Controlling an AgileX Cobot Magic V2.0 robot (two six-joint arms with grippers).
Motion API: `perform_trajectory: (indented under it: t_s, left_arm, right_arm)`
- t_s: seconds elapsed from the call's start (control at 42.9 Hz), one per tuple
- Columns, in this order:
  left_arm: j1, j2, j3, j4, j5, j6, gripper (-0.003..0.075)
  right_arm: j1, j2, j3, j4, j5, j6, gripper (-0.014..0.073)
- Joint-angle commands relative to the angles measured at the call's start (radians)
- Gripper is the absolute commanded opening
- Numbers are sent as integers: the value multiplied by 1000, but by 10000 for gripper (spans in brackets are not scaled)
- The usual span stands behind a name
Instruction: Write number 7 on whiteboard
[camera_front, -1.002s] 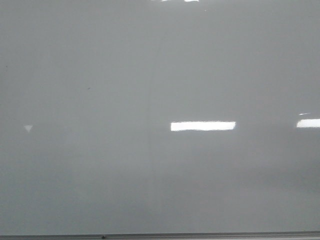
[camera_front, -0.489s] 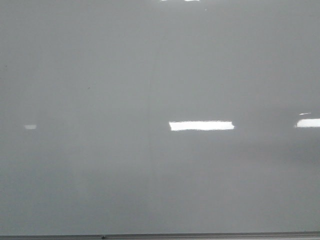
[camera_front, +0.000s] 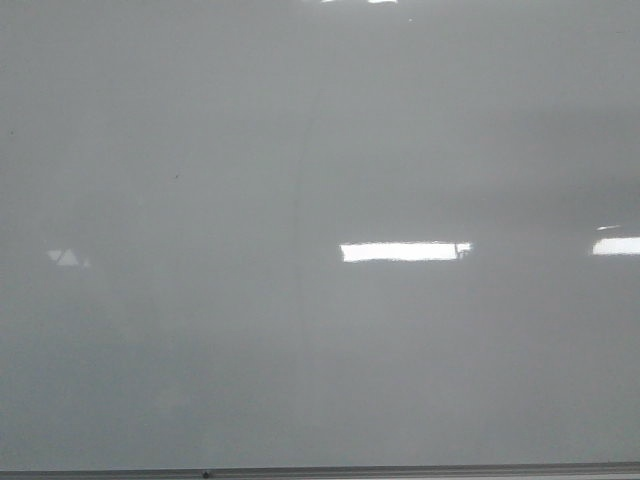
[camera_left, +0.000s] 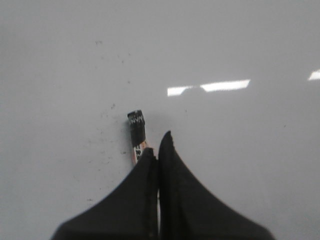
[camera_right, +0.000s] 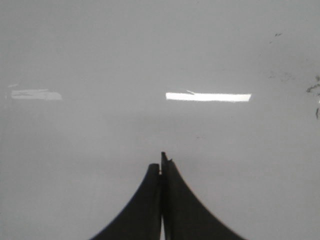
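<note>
Filling our front view, the whiteboard (camera_front: 320, 150) shows no number 7. Our left gripper (camera_left: 156, 150) is closed and empty, with a marker (camera_left: 137, 131) beyond it, close to the board; our right gripper (camera_right: 161, 162) is closed, holding nothing.

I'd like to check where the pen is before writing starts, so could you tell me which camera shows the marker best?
The left wrist view: the marker pokes out, black cap first, beside the left tool, whose fingers are closed on nothing, over the whiteboard. The front view shows only the whiteboard, and the right wrist view only the closed, empty right tool.
</note>
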Motion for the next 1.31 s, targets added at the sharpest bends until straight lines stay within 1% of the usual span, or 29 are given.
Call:
perform_trajectory:
  t_s: [0.0, 0.093, 0.14, 0.163, 0.186, 0.28, 0.303, 0.326, 0.35, 0.373, 0.396, 0.42, 0.443, 0.466, 0.513, 0.583, 0.723, 0.839, 0.956, 1.072, 1.212, 1.282]
  left_arm:
    - [0, 74, -42, 1, -69, -9, -20]
    - [0, 108, -42, 1, -70, -9, -6]
    - [0, 117, -42, 1, -70, -9, 35]
    - [0, 122, -42, 1, -70, -9, 79]
    - [0, 124, -42, 1, -70, -9, 107]
    - [0, 127, -41, 1, -70, -9, 337]
    - [0, 127, -39, 1, -70, -9, 394]
    - [0, 127, -39, 1, -70, -9, 462]
    - [0, 129, -39, 1, -70, -9, 507]
    - [0, 129, -37, 1, -70, -9, 544]
    - [0, 129, -35, 1, -74, -9, 573]
    - [0, 129, -33, 1, -74, -9, 594]
    - [0, 129, -31, 1, -74, -9, 606]
    - [0, 129, -31, 1, -74, -9, 610]
    - [0, 129, -31, 1, -74, -9, 604]
    - [0, 129, -31, 1, -74, -9, 598]
    - [0, 230, -37, 1, -27, -9, 598]
    - [7, 392, -74, -1, -1, -75, 598]
    - [38, 555, -120, -1, 1, -87, 598]
    - [73, 679, -175, -10, 16, -87, 598]
    - [78, 797, -214, -10, -15, -87, 597]
    - [78, 848, -217, -10, -83, -84, 597]
  right_arm:
    - [-1, 57, -43, 7, -73, -3, -67]
    - [-1, 73, -43, 7, -67, -3, -65]
    - [-1, 75, -42, 7, -64, -3, -49]
    - [-1, 75, -42, 7, -62, -3, -32]
    - [-1, 75, -42, 7, -60, -3, -8]
    - [-1, 75, -42, 7, -60, -3, 160]
    - [-1, 75, -42, 7, -60, -3, 209]
    - [-1, 75, -42, 7, -60, -3, 278]
    - [-1, 75, -42, 7, -60, -3, 312]
    - [-1, 75, -42, 7, -60, -3, 379]
    - [-1, 75, -42, 7, -60, -3, 409]
    - [-1, 75, -42, 7, -60, -3, 463]
    - [-1, 75, -42, 7, -60, -3, 498]
    - [-1, 75, -42, 7, -60, -3, 535]
    - [-1, 75, -42, 7, -60, -3, 574]
    - [-1, 75, -42, 7, -60, -3, 594]
    - [-1, 75, -42, 7, -60, -3, 593]
    - [-1, 75, -42, 7, -59, -3, 593]
    - [-1, 75, -42, 7, -57, -3, 593]
    - [-1, 75, -42, 7, -54, -3, 593]
    - [-1, 75, -42, 7, -52, -3, 593]
    - [-1, 75, -42, 7, -52, -3, 593]
